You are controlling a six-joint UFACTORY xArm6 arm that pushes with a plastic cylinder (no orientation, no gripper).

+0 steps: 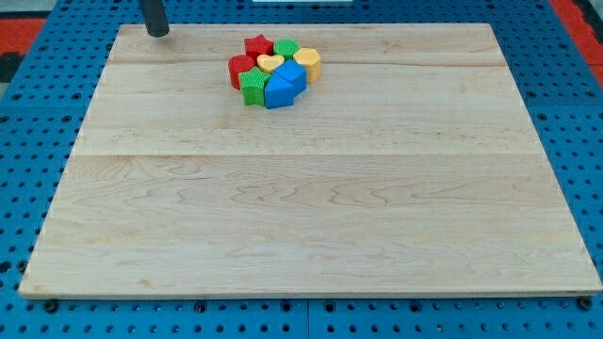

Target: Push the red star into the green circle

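Sitting at the view's top left, my tip is a bare rod with nothing to open or hold, well apart from the tight cluster where the red star lies at the top, seemingly already touching the green circle on its right. Any shove here risks scattering the yellow heart and the blue block, since everything is packed together. Around them, the pale wooden board lies on a blue pegboard.
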